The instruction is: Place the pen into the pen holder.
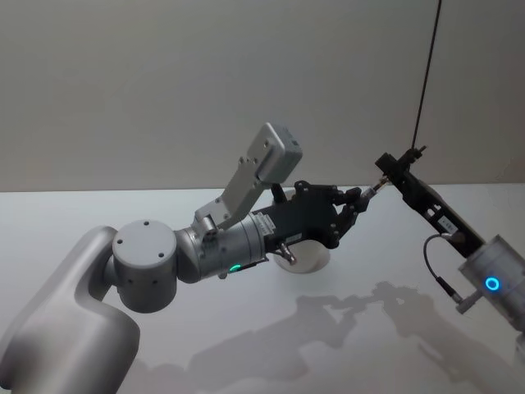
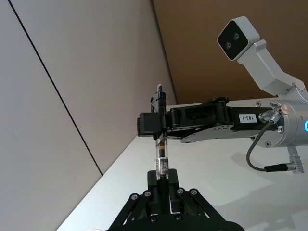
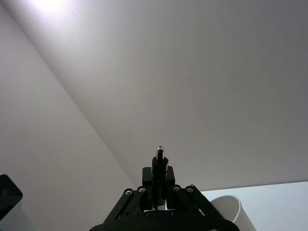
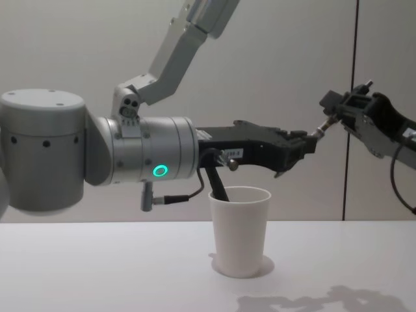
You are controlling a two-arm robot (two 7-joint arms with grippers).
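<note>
Two grippers on one pen above the cup

Both grippers met over the white table (image 4: 97,273), and each one had its fingers closed on the same pen (image 2: 161,156). The left gripper (image 2: 162,182) clamped the lower end of the pen, and the right gripper (image 2: 159,126) pinched it higher up, close to the dark cap end. In the left wrist view the clear barrel ran straight between the two. A small printed label was on the barrel, but its writing was too small to read. On the right gripper's side a white sticker showed "183-1". A similar sticker on the left gripper (image 4: 303,147) in the chest view could not be read.

In the head view most of the pen was hidden; only a short pale piece showed between the left gripper (image 1: 359,201) and the right gripper (image 1: 384,171). The pen holder (image 4: 240,229) stood upright on the table, below the left gripper's body, and the pen was above it and to its right, outside it. In the head view the left arm covered most of the pen holder (image 1: 308,256), so only a curved white part was visible. A dark stick leaned inside its rim in the chest view. The right wrist view cut the pen holder (image 3: 230,208) off at the edge, beside the pen's rounded tip (image 3: 159,153)
</note>
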